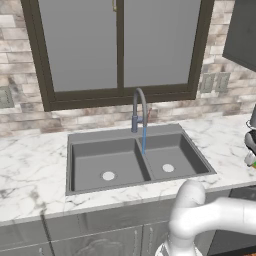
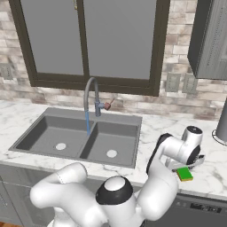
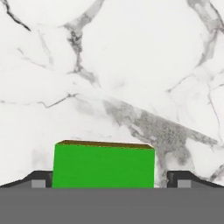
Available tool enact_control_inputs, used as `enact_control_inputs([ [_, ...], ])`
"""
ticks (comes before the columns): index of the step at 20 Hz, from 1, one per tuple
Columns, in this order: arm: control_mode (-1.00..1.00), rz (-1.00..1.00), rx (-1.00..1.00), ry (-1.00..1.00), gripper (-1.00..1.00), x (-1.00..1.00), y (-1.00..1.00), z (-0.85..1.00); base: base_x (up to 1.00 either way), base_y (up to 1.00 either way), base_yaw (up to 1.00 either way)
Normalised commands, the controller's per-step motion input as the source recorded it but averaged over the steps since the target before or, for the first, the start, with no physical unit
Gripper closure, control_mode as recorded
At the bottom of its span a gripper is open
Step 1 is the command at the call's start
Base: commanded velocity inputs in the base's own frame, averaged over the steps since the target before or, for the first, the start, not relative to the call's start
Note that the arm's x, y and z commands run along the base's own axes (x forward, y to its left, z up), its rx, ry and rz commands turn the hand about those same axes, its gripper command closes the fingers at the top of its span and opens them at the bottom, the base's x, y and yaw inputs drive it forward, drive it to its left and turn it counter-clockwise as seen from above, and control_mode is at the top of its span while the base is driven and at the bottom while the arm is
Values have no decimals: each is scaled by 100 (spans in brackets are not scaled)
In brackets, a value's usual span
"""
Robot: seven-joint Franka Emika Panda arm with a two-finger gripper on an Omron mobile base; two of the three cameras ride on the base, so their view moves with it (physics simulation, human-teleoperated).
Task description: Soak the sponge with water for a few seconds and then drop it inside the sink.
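Here your gripper [image 2: 188, 167] hangs right of the sink [image 2: 133, 128], jaws spread either side of the sponge [image 2: 185, 174] on the counter [image 2: 150, 133] — straddled, not yet pinched — while water [image 2: 88, 122] runs, awaiting the soak.

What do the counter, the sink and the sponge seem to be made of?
Counter: white marble or a marble look, grey veins, smooth.
Sink: dark grey, matte, perhaps composite stone; metal cannot be excluded.
Sponge: flat bright green top over a thin yellowish layer, likely foam with a scrubbing pad.
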Motion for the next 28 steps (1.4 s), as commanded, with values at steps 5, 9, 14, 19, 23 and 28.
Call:
enact_control_inputs([
  [5, -100, 0, 1, 3, -100, 0, -2, -31, 0, 0, 0],
  [9, -100, 0, 0, 4, -100, 0, -4, -11, 0, 0, 0],
  [14, -100, 0, 0, 0, -100, 0, 0, 0, 0, 0, 0],
  [19, -100, 0, 0, 0, 100, 0, 0, 0, 0, 0, 0],
  [23, -100, 0, 0, 0, 100, 0, 0, 0, 0, 0, 0],
  [28, -100, 0, 3, 6, 100, 0, 0, -10, 0, 0, 0],
])
